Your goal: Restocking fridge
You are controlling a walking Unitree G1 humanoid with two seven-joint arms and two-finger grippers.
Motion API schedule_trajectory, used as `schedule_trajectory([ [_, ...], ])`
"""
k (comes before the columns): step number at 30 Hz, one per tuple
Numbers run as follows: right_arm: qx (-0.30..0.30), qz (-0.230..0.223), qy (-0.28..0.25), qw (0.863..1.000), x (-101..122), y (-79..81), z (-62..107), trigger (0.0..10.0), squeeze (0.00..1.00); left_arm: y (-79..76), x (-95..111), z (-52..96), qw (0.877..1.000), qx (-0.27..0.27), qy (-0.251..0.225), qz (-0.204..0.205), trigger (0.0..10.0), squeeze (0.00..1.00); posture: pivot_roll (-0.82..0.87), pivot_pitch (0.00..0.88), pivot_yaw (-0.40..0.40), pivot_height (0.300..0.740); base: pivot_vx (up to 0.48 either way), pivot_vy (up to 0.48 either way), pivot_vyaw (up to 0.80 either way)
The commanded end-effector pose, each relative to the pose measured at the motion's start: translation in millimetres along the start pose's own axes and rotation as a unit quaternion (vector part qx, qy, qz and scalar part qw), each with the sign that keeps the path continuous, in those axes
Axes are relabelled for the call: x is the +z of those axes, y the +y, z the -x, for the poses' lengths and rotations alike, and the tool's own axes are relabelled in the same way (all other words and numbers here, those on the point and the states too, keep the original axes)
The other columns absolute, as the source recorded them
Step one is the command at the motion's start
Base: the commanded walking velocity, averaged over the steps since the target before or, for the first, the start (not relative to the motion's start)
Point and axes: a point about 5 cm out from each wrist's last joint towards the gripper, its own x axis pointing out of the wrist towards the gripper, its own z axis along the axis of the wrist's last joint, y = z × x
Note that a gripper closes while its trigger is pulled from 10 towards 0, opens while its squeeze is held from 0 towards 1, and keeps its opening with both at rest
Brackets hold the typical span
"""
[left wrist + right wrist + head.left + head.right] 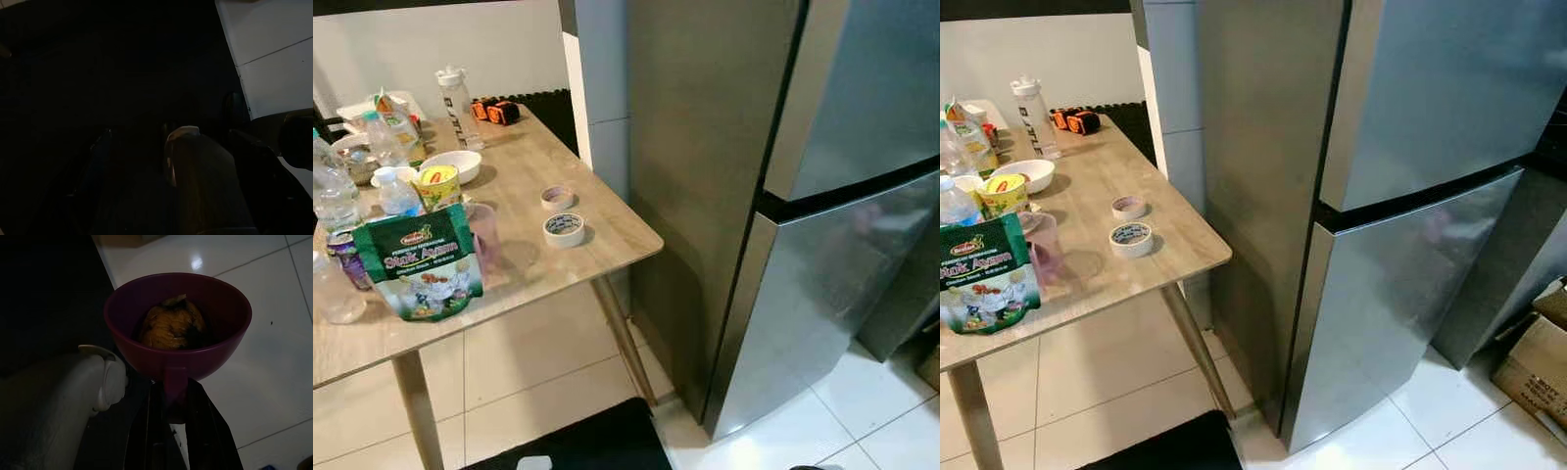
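Note:
The steel fridge (783, 196) stands to the right of the table, with its upper door (1449, 88) and lower door (1400, 294) both closed. In the right wrist view my right gripper (171, 389) is shut on the side of a purple bowl (215, 347), held low over the white floor tiles. An orange-brown piece of food (171, 325) lies in the bowl. My left gripper (168, 152) hangs idle in deep shade. On the wooden table (519, 157) stand a green snack bag (419, 262), a yellow cup (438, 186), a white bowl (455, 163) and several bottles.
Two tape rolls (565, 228) lie near the table's corner by the fridge, and a pink cup (484, 235) stands beside the bag. A black mat (578, 441) lies on the tiles below. A cardboard box (1538, 367) sits to the fridge's right.

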Motion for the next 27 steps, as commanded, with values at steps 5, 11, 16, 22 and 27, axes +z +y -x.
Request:
schedule_trajectory([
  [5, -0.003, -0.005, -0.001, 1.000, 0.3, -0.6, 0.0, 10.0, 0.00, -1.5, -5.7, 0.4, 1.000, -0.001, 0.011, -0.002, 10.0, 0.00, -0.07, 0.000, 0.011, 0.740, 0.000, -0.382, 0.00],
  [11, -0.004, -0.004, -0.004, 1.000, 2.5, -2.6, -0.1, 10.0, 0.00, -1.4, -7.5, 0.8, 1.000, -0.001, 0.013, -0.002, 10.0, 0.00, -0.07, 0.000, 0.011, 0.740, 0.000, -0.386, 0.00],
  [16, -0.003, 0.000, -0.004, 1.000, 3.1, -2.8, -0.2, 10.0, 0.00, -1.0, -8.3, 1.0, 1.000, -0.001, 0.014, -0.002, 10.0, 0.00, -0.07, 0.000, 0.008, 0.740, 0.000, -0.396, 0.00],
  [22, -0.003, 0.002, -0.004, 1.000, 4.2, -3.4, -0.3, 10.0, 0.00, -0.4, -8.8, 1.2, 1.000, 0.000, 0.014, 0.000, 10.0, 0.00, -0.07, 0.000, 0.010, 0.740, 0.000, -0.387, 0.00],
  [27, -0.004, 0.000, -0.005, 1.000, 4.8, -3.9, -0.4, 10.0, 0.00, 0.0, -8.3, 1.2, 1.000, 0.001, 0.012, 0.009, 10.0, 0.00, -0.07, 0.000, 0.012, 0.740, 0.000, -0.129, 0.00],
])
